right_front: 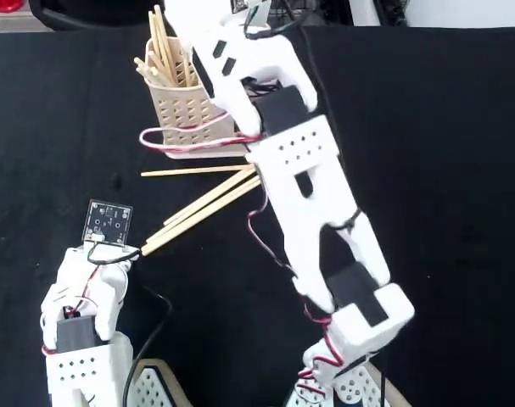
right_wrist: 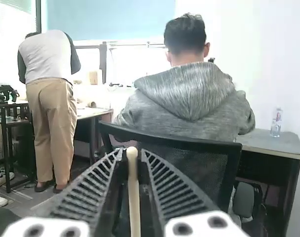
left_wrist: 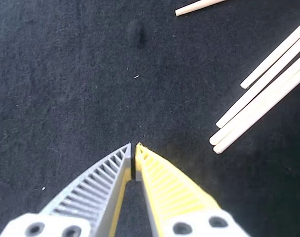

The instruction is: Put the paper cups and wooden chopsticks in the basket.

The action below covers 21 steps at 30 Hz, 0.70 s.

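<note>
A beige perforated basket (right_front: 185,114) stands at the back of the black table with several wooden chopsticks (right_front: 164,51) upright in it. Several more chopsticks (right_front: 202,203) lie on the cloth in front of it, one (right_front: 193,170) apart from the rest. My right gripper (right_wrist: 132,150) is raised above the basket, aimed level at the room, and shut on a single chopstick (right_wrist: 133,187). My left gripper (left_wrist: 133,146) is shut and empty, pointing down at bare cloth beside the near ends of the lying chopsticks (left_wrist: 261,106).
The right arm (right_front: 299,170) stretches diagonally across the table's middle, over part of the basket and the far ends of the lying chopsticks. The left arm (right_front: 83,314) sits at the front left. Black cloth lies open to the left and right.
</note>
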Available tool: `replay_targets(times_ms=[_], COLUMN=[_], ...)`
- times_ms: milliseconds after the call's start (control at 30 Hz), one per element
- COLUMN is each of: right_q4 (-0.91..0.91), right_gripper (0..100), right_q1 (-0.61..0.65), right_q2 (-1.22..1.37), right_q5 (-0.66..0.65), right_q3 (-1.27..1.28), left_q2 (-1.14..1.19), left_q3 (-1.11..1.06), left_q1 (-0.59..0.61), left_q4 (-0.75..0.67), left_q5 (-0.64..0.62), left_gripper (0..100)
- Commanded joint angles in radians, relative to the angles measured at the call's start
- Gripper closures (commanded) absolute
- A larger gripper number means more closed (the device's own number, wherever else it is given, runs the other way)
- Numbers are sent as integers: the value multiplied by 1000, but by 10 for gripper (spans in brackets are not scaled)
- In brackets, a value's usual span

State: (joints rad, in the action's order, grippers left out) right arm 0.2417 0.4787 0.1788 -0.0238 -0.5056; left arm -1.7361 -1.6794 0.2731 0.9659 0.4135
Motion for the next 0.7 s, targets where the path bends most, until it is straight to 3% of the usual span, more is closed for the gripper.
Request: replay_targets(times_ms=[0, 233, 433, 500, 667], right_q4=[-23, 245, 387, 422, 606], right_gripper=[987, 958, 580, 499, 570], right_q1=[-34, -23, -21, -21, -23], right_q2=[27, 67, 64, 64, 64], right_q5=[-6, -3, 106, 135, 278], right_q3=[-42, -41, -62, -108, -318], left_q2=[-9, -9, -9, -9, -9], left_q3=[1, 1, 1, 1, 1], left_q1=[4, 4, 4, 4, 4], left_q4=[-2, -2, -3, -3, -3], left_q5=[8, 8, 8, 8, 8], left_gripper=[967, 970, 970, 970, 970])
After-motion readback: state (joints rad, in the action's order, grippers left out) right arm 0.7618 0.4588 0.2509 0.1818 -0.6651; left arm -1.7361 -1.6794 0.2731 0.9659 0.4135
